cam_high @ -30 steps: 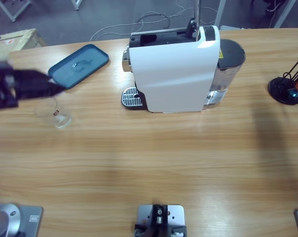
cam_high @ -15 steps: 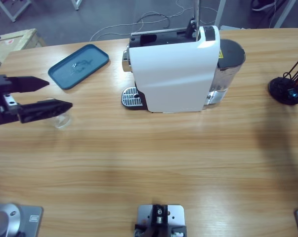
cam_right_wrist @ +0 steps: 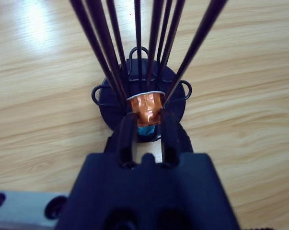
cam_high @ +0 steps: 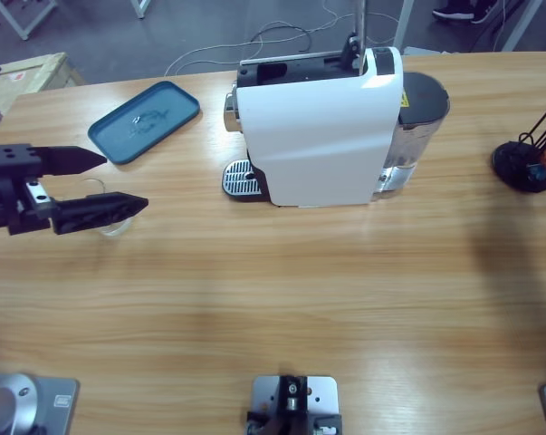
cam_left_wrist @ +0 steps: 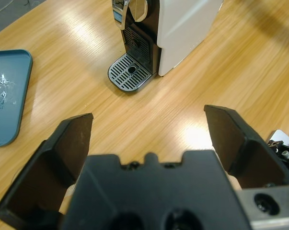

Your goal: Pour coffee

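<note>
My left gripper [cam_high: 126,179] reaches in from the left edge, open, its jaws spread wide over the table. A small clear glass [cam_high: 110,227] peeks out from under the nearer jaw, mostly hidden by it; I cannot make out any coffee in it. The left wrist view looks past the open left gripper [cam_left_wrist: 149,115] to the white coffee machine [cam_left_wrist: 182,24] and its drip grille [cam_left_wrist: 131,77]. In the right wrist view, my right gripper [cam_right_wrist: 146,115] is shut on an orange capsule [cam_right_wrist: 145,103] in a black wire capsule stand [cam_right_wrist: 108,108].
The coffee machine [cam_high: 318,127] stands at the middle back with its drip grille [cam_high: 241,178] facing left. A blue tray [cam_high: 144,120] lies at the back left. The capsule stand [cam_high: 524,168] sits at the far right edge, a blue capsule [cam_right_wrist: 144,130] low in it.
My left gripper has moved to the right, over the glass, with its jaws open, and now covers most of the glass. On the right side, my right gripper's fingertips have come in over the orange capsule at the stand.
</note>
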